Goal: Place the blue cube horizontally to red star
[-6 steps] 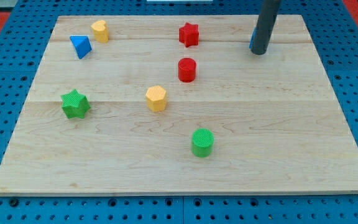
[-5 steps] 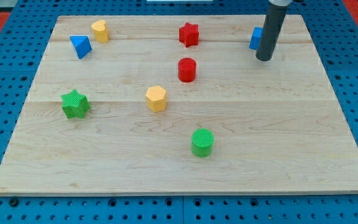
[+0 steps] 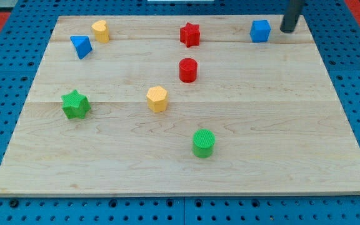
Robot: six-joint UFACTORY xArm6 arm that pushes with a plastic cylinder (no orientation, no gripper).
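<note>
Blue plastic cube (image 3: pixel 260 30) sits level with red plastic star (image 3: pixel 190 34), well apart. My tip (image 3: pixel 288 30) just right of cube; no end effector fitted. Alignment looks near complete.

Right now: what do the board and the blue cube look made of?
Board: pale wood, matte, with visible grain and lengthwise plank seams. Blue cube: probably plastic, uniform colour, matte; possibly 3D-printed, but its surface is too small to judge. My tip is just to its right.

A straight, smooth, dark grey rod of round section; my tip (image 3: pixel 288 30) is blunt
</note>
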